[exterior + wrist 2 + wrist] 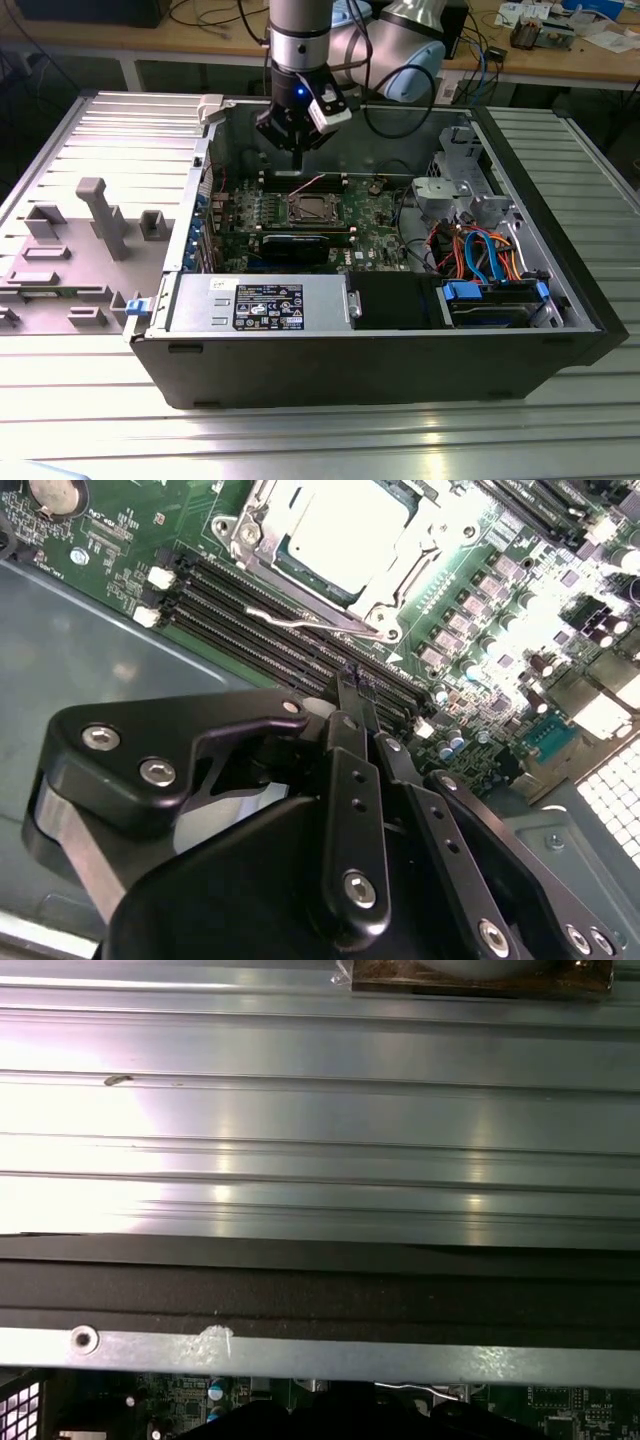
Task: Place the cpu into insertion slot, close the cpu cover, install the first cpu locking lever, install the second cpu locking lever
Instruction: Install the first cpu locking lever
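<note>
Above the open computer case (pixel 560 300) the gripper (pixel 297 150) hangs over the green motherboard (pixel 330 225), a little behind the insertion slot (pixel 311 209) as the exterior view shows it, and touching nothing. Its two black fingers (pixel 352 770) lie pressed together with nothing between them, as the second wrist view shows. Beyond the fingertips in that view the cpu (pixel 345 528) sits in the socket, its pale metal top showing through the window of the cpu cover (pixel 262 535), which lies flat around it. One thin locking lever (pixel 300 618) stands raised from the socket's corner, slanting out over the long black memory slots (pixel 270 630). A round coin battery (pixel 50 492) sits at that view's corner. At the case's front edge a grey power supply (pixel 260 305) carries a black label (pixel 268 306) with white print too small to make out. Blue and orange cables (pixel 485 255) bunch near the grey drive cage (pixel 455 190) on the exterior view's right. Grey moulded fixtures (pixel 100 215) stand on the ribbed metal table (pixel 100 400) at the exterior view's left. The first wrist view looks along the table's grooves past the case's dark rim (pixel 320 1290).
</note>
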Motion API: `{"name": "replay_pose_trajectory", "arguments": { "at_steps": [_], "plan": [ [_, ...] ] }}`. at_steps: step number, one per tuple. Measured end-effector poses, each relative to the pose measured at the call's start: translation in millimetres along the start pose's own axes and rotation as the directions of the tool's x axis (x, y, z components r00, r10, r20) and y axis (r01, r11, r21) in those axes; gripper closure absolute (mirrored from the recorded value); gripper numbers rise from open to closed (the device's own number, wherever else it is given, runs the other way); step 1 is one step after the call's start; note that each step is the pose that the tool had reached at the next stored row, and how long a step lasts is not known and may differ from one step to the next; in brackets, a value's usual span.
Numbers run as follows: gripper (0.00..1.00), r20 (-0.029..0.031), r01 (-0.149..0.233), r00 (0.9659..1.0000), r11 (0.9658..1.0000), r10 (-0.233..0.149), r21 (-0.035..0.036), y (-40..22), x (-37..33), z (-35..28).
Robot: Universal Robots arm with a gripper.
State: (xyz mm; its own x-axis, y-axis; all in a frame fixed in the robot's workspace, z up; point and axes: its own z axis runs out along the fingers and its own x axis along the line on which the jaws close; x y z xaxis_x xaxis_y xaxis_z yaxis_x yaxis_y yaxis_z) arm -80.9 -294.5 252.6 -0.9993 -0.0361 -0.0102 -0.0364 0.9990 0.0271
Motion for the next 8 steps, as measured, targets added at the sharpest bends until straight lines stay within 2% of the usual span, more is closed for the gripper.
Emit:
{"name": "replay_pose_trajectory", "arguments": {
  "at_steps": [8],
  "plan": [
    [0.89, 0.0, 0.0, 1.0, 1.0, 0.0, 0.0012, -5.7, 0.2, 0.3]
  ]
}}
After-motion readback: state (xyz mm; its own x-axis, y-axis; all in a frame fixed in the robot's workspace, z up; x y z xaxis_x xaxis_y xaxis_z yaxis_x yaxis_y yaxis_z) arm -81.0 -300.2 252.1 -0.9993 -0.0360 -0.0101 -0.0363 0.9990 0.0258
